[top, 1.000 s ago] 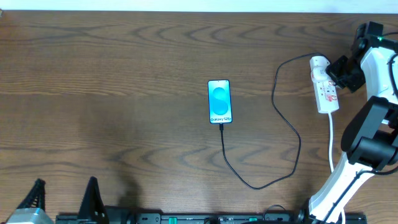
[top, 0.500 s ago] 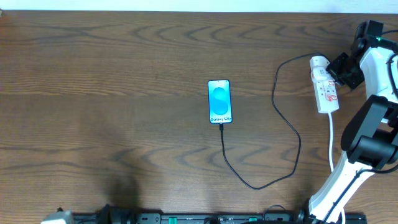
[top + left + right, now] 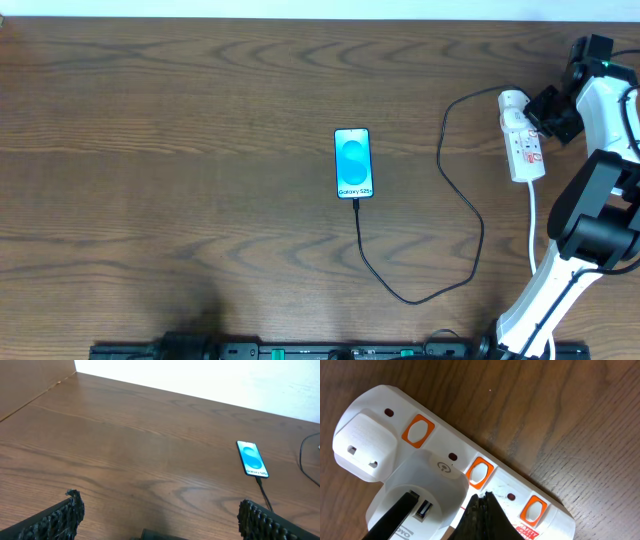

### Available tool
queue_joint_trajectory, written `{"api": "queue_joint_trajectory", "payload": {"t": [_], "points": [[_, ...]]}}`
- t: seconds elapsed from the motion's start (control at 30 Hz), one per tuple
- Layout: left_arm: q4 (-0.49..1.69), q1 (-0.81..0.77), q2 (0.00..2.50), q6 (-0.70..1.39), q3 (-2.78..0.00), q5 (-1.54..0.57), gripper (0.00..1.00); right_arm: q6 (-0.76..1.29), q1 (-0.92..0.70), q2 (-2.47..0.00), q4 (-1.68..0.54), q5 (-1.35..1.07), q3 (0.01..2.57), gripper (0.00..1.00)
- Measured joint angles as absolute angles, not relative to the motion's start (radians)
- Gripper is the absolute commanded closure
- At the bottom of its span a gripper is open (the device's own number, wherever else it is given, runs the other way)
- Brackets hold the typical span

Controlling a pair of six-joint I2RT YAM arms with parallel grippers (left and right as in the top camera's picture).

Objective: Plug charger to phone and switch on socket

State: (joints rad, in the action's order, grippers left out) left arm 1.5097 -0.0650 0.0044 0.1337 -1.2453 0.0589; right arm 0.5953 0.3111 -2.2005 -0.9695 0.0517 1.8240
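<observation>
Left gripper [image 3: 160, 507] gone from lower-left overhead, fingers [image 3: 55, 517] spread | right gripper [image 3: 481, 504] pressed together at socket [image 3: 380, 420] switch [image 3: 479, 472] | charger [image 3: 462, 205] in phone [image 3: 353, 163]

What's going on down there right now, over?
Left gripper open, idle. Right gripper shut, tips by socket switch. Charger reaches phone. Nothing in the way.

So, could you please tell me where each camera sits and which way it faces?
Overhead: above the table, straight down on phone, charger, socket; right arm shows.
Left wrist: low at the near edge, facing across to the phone; open left end effector shows.
Right wrist: close over the socket, facing down; shut right end effector shows.
Shared: overhead and left wrist both show the phone.
</observation>
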Motion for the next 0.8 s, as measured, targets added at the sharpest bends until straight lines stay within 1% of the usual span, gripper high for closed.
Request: {"api": "queue_joint_trajectory", "payload": {"t": [0.3, 0.43, 0.53, 0.8], "points": [[1.515, -0.065, 0.004, 0.134, -1.245, 0.059, 0.0, 0.595, 0.311, -2.201, -0.97, 0.06, 1.824, 0.99], [1.428, -0.065, 0.004, 0.134, -1.245, 0.059, 0.0, 0.595, 0.311, -2.201, -0.97, 0.06, 1.824, 0.98], [1.385, -0.065, 0.004, 0.134, -1.242, 0.07, 0.0, 0.596, 0.311, -2.201, -0.97, 0.06, 1.824, 0.99], [1.444, -0.065, 0.004, 0.134, -1.232, 0.089, 0.0, 0.595, 0.311, -2.201, -1.011, 0.065, 1.824, 0.99]]}}
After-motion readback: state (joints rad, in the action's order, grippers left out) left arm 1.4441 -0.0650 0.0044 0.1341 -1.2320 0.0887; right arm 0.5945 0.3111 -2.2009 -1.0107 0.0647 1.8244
